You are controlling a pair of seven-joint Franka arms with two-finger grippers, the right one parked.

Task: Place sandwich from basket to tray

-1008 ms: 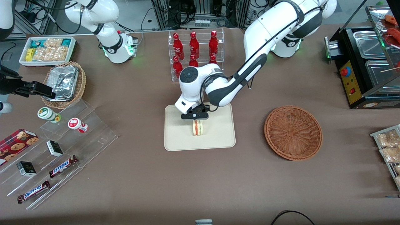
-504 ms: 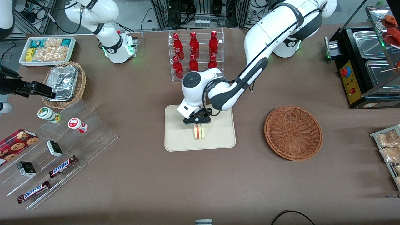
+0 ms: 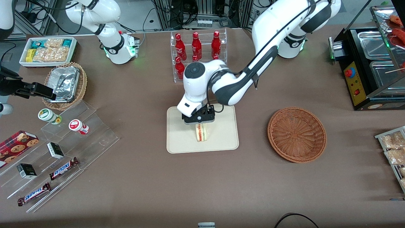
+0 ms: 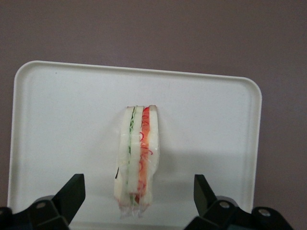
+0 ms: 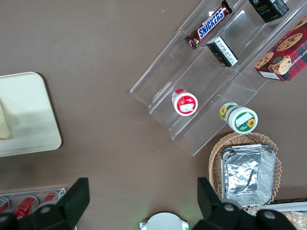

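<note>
The sandwich [image 3: 201, 133] stands on its edge on the cream tray [image 3: 180, 141], red and green filling showing between the white bread. My left gripper [image 3: 200, 123] hangs just above it, open. In the left wrist view the sandwich [image 4: 137, 158] sits midway between the two black fingers [image 4: 72, 191], which are wide apart and touch nothing, with the gripper [image 4: 138, 182] over the tray [image 4: 57, 120]. The reddish-brown basket [image 3: 296, 134] lies on the table toward the working arm's end with nothing in it. The right wrist view catches the tray's corner [image 5: 29, 115].
A clear rack of red bottles [image 3: 197, 47] stands farther from the front camera than the tray. Toward the parked arm's end are a tan basket with foil [image 3: 65, 84], acrylic steps with snacks [image 3: 63, 142] and a white snack bin [image 3: 47, 50]. A black food warmer [image 3: 373, 63] stands toward the working arm's end.
The gripper has risen a little off the sandwich, and the arm's elbow has lifted. The sandwich has shifted slightly nearer the front camera and stays standing on the tray.
</note>
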